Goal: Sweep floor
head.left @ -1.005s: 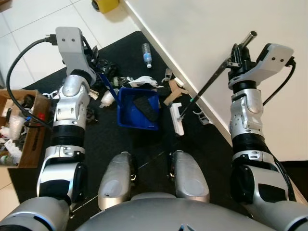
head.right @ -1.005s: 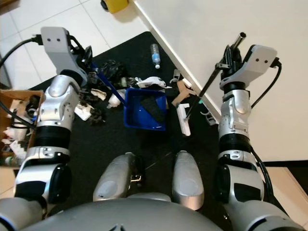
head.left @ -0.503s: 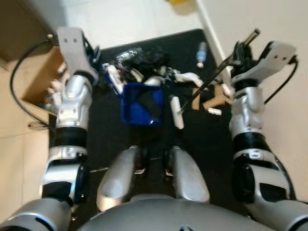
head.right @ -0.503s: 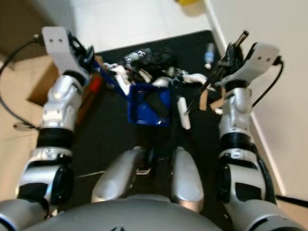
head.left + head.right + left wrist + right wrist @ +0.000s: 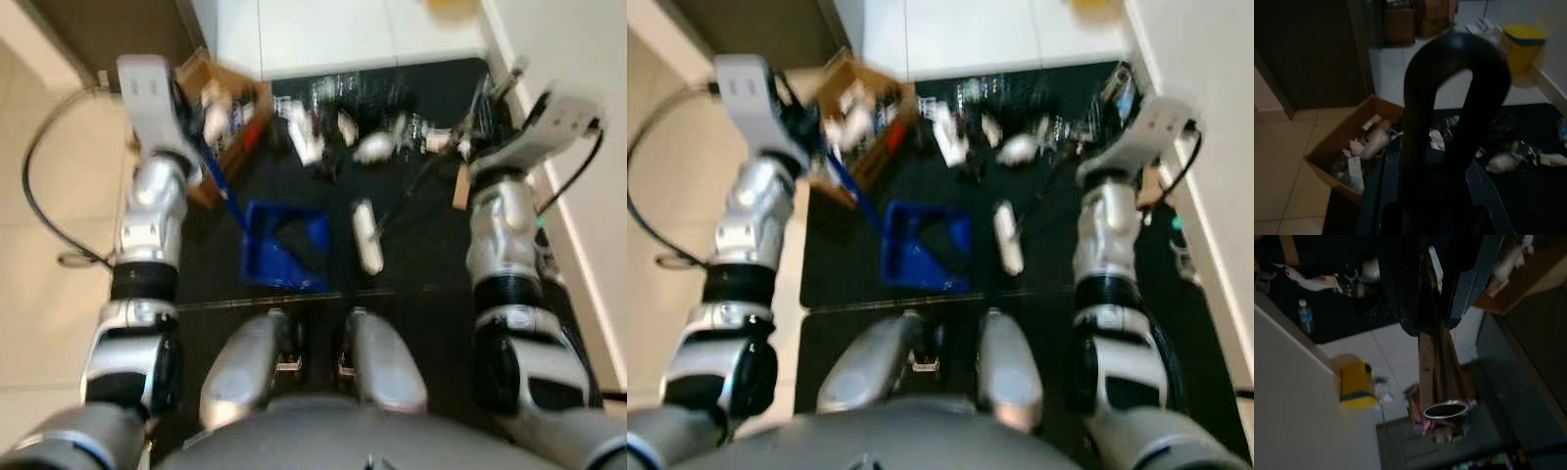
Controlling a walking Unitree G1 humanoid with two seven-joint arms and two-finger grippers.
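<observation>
Blue dustpan (image 5: pixel 284 245) lay on the black mat (image 5: pixel 421 284), its handle gripped by the left claw (image 5: pixel 186 127). Beside it rested the white broom head (image 5: pixel 368 235), the broom's metal pole (image 5: pixel 1442 367) clamped in the right claw (image 5: pixel 487 98). Litter (image 5: pixel 372 147) was scattered beyond, near a cardboard box (image 5: pixel 230 108).

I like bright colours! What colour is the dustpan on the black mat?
The dustpan is bright blue. It shows best in the left eye view.

Silver arms; black joints, cables
</observation>
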